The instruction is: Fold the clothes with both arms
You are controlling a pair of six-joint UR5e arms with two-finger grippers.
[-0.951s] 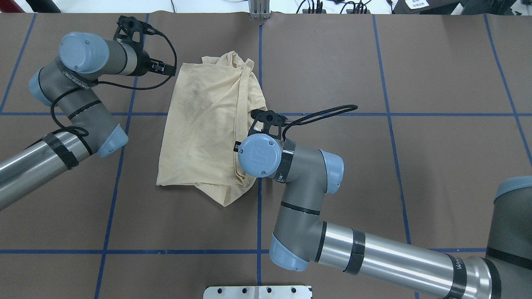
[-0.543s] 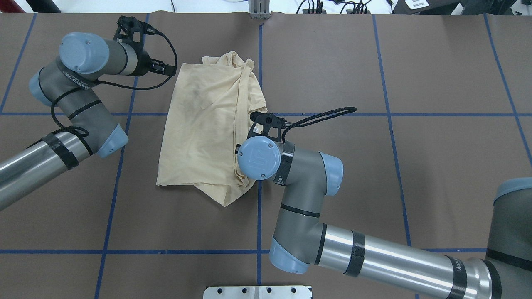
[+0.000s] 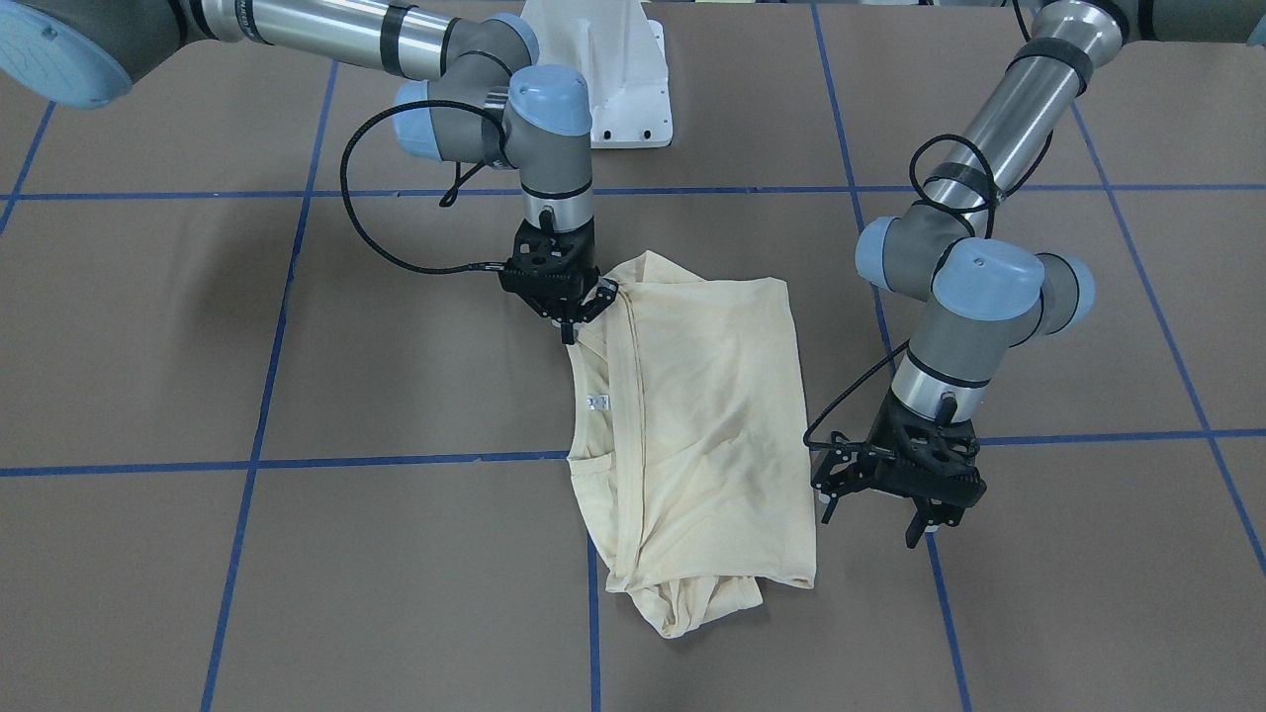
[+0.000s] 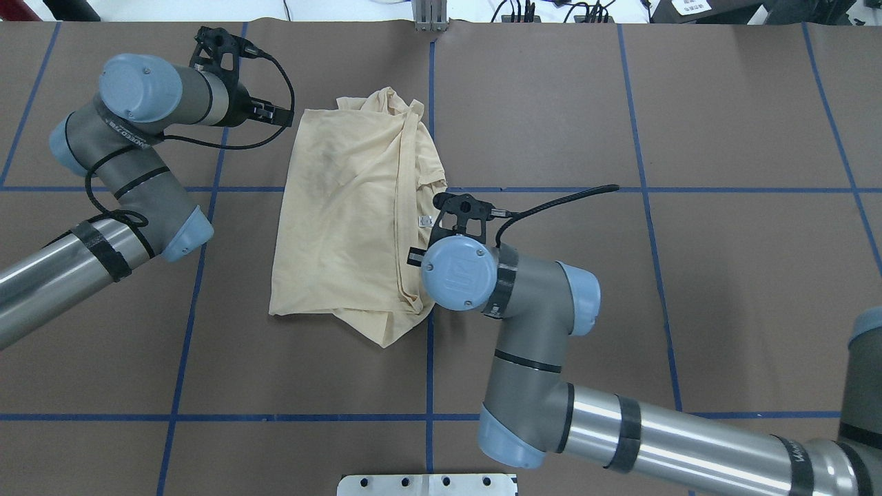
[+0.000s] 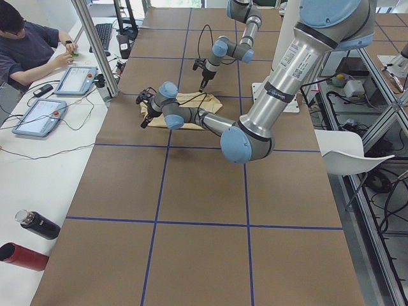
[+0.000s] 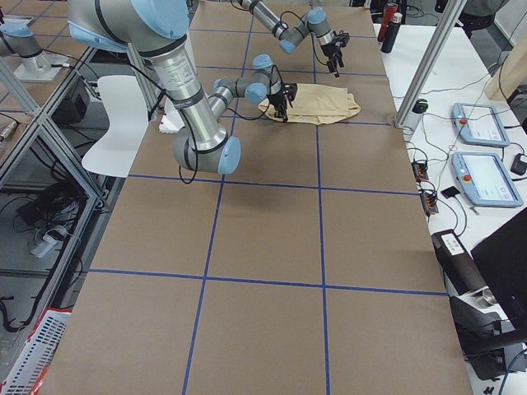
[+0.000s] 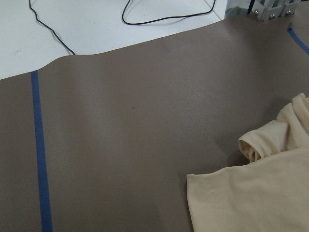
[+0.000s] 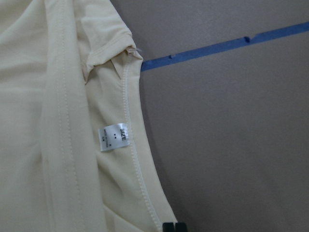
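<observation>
The T-shirt is lying partly folded lengthwise on the brown table covering, print hidden. The right gripper is holding its fingertips together on the T-shirt's neckline hem, near the white neck label. The left gripper is hanging spread wide and empty, just beside the T-shirt's opposite long edge. The step in hand appears to be squaring the fold; the next move is calling for the right gripper to let go of the neckline. Blue tape lines are crossing the covering around the T-shirt; beyond the T-shirt, a person is sitting at a white bench
</observation>
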